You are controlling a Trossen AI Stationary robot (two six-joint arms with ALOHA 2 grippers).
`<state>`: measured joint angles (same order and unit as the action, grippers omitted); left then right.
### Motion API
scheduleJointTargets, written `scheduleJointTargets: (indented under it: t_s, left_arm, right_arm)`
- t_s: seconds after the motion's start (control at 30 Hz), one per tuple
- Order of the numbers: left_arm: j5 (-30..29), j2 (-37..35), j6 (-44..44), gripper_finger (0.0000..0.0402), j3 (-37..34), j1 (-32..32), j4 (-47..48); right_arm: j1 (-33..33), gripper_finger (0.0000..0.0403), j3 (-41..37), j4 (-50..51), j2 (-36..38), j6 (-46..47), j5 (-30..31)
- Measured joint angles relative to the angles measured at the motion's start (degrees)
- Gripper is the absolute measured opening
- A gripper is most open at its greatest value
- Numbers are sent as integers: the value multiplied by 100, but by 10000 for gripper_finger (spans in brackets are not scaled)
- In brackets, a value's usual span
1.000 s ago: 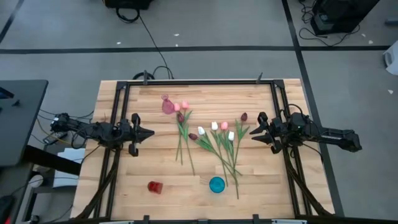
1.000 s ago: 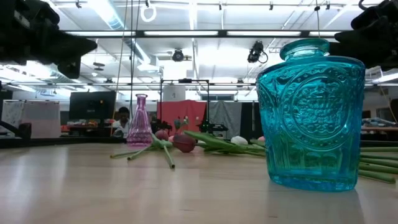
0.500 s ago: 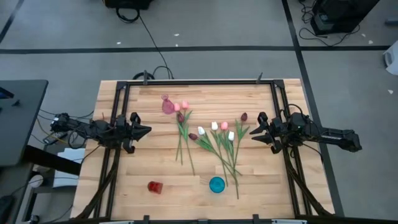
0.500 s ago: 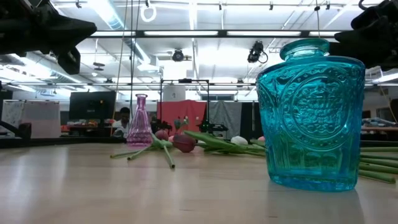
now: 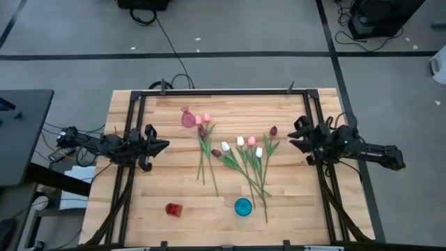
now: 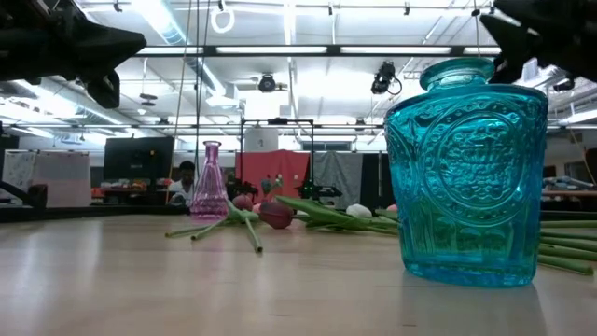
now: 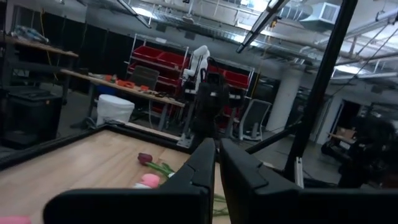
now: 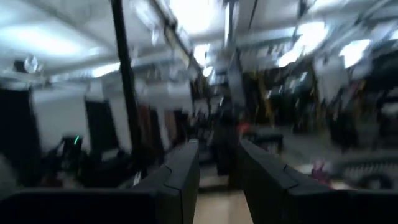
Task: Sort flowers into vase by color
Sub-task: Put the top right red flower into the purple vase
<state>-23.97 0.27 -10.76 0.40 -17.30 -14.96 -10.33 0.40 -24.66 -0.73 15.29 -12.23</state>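
Step in hand, by judgement: first pick has not begun; no flower is in a vase yet. The flowers (image 5: 237,157) lie loose at the counter's (image 5: 139,195) centre, stems fanned toward the near edge, buds toward the far edge. Left end effector (image 5: 164,146) hangs left of the pile with fingers pressed together, empty. Right end effector (image 5: 293,139) hangs right of the pile, just beside the dark maroon bud (image 5: 273,130); its fingers (image 8: 180,174) stand spread approx. halfway, w/ nothing between them. Procedure, advised: pick one stem at a time, starting w/ an outer flower, e.g. that maroon one on the right side, since the centre stems cross and a grip there may drag a neighbour. Pinch the stem mid-length, not the bud; lower bud-up into the vase neck. Two pink buds (image 5: 202,119) lie touching or just beside the pink vase (image 5: 187,118) at far centre; the left arm is closer to these. Materials: stems thin, long, green, prob. flexible plastic w/ flat leaves; buds small, rounded, in pink, white and maroon. Pink vase is tall, narrow-necked, ribbed glass, so likely to tip on side contact. Blue vase (image 6: 465,168) at near centre is squat, embossed glass w/ a wider mouth, likely more stable. Small red object (image 5: 173,208) at near left: prob. a third vase; shape cannot be told. Counter is light wood planks, smooth.
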Motion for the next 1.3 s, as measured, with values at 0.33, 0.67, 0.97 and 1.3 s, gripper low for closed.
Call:
scheduleJointTargets:
  t_s: [0.33,0.67,0.97,1.3]
  left_arm:
    - [-2,0,-36,28,0,0,-2]
    - [-83,2,-212,28,0,0,20]
    - [-1577,15,-446,81,174,0,1309]
    - [-811,55,-591,162,581,0,2181]
  right_arm:
    - [0,113,48,86,-218,792,1197]
    - [246,91,995,2757,-2603,2500,2347]
    - [326,90,2840,5773,-5339,3855,3091]
    - [772,147,4252,5791,-7197,3147,2411]
